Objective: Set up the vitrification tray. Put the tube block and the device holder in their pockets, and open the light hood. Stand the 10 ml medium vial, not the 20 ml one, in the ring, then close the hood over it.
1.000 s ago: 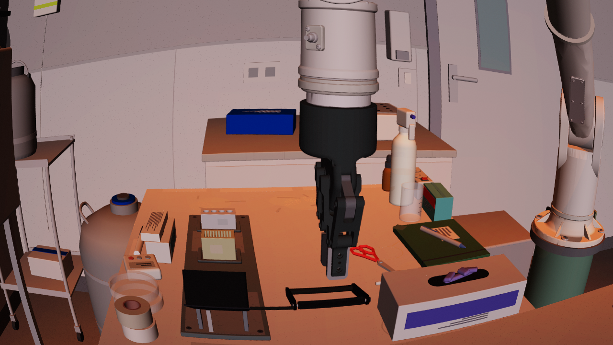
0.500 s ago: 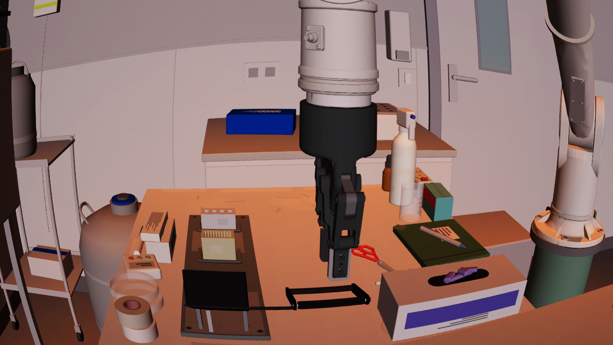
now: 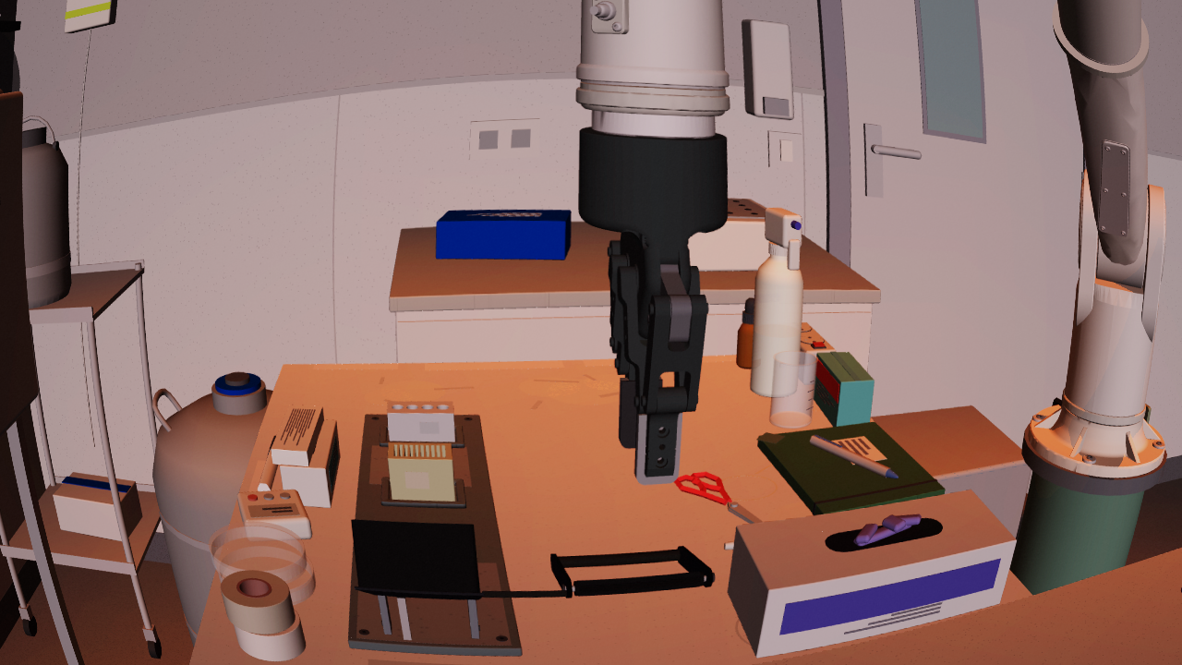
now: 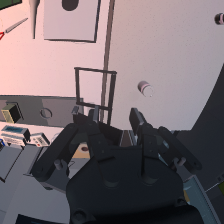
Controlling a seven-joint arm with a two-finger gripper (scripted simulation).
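Observation:
The white tube block (image 3: 421, 420) and the beige device holder (image 3: 421, 473) sit one behind the other in pockets of the dark tray (image 3: 431, 529) on the left of the bench. The black light hood (image 3: 416, 559) stands at the tray's near end, and its frame handle (image 3: 632, 571) sticks out above the bench to the right. The ring (image 4: 46, 113) on the tray holds nothing. One vial (image 4: 146, 89) lies on the floor-side surface beyond the bench edge, and another (image 4: 219, 18) lies farther off. My gripper (image 3: 659, 473) hangs above the handle, open and holding nothing.
A tissue box (image 3: 868, 571) stands at the bench's near right, with red scissors (image 3: 707, 489) and a green notebook with a pen (image 3: 850, 470) behind it. A spray bottle (image 3: 777, 314) and beaker stand farther back. Tape rolls (image 3: 260, 600) and small boxes lie left of the tray.

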